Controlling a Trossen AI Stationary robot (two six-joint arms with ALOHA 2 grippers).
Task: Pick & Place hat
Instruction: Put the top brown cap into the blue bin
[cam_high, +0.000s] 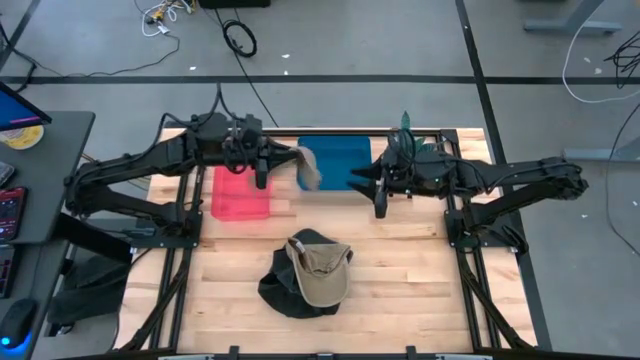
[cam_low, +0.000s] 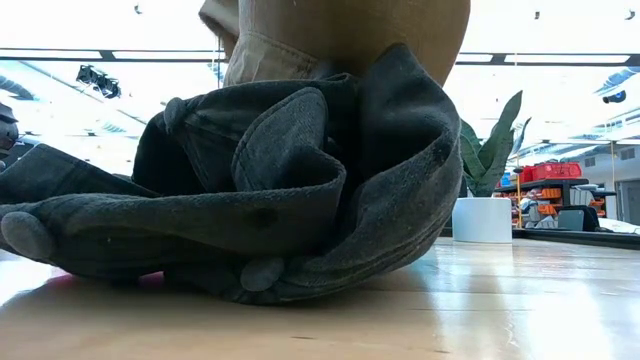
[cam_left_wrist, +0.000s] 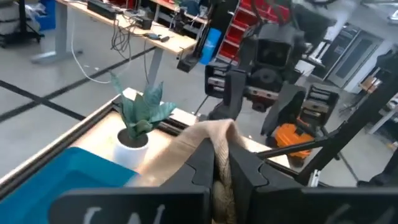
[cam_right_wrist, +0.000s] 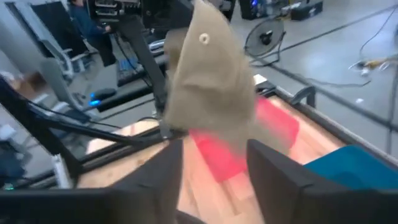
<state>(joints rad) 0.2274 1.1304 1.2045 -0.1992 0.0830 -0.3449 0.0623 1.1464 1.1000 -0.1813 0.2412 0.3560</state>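
Observation:
A tan hat (cam_high: 310, 170) hangs in the air over the left end of the blue bin (cam_high: 338, 160), with my left gripper (cam_high: 292, 157) shut on it. My right gripper (cam_high: 354, 181) stands open just right of the hat; in the right wrist view the hat (cam_right_wrist: 211, 81) hangs beyond its spread fingers, untouched. Near the table's front a tan cap (cam_high: 320, 272) lies on top of a crumpled dark hat (cam_high: 285, 290), which rests on the wood; the dark hat (cam_low: 300, 200) fills the low view. My left gripper pinches a bunched part of the tan hat's cloth (cam_left_wrist: 219, 140) between its two fingers. The fingers lie about level and come from the table's left. The hat droops from the fingertips, slack and clear of the bins.
A red bin (cam_high: 240, 194) sits left of the blue bin, under my left arm. A small potted plant (cam_high: 405, 128) stands at the table's far edge behind my right arm. Bare wood lies between the bins and the pile of hats.

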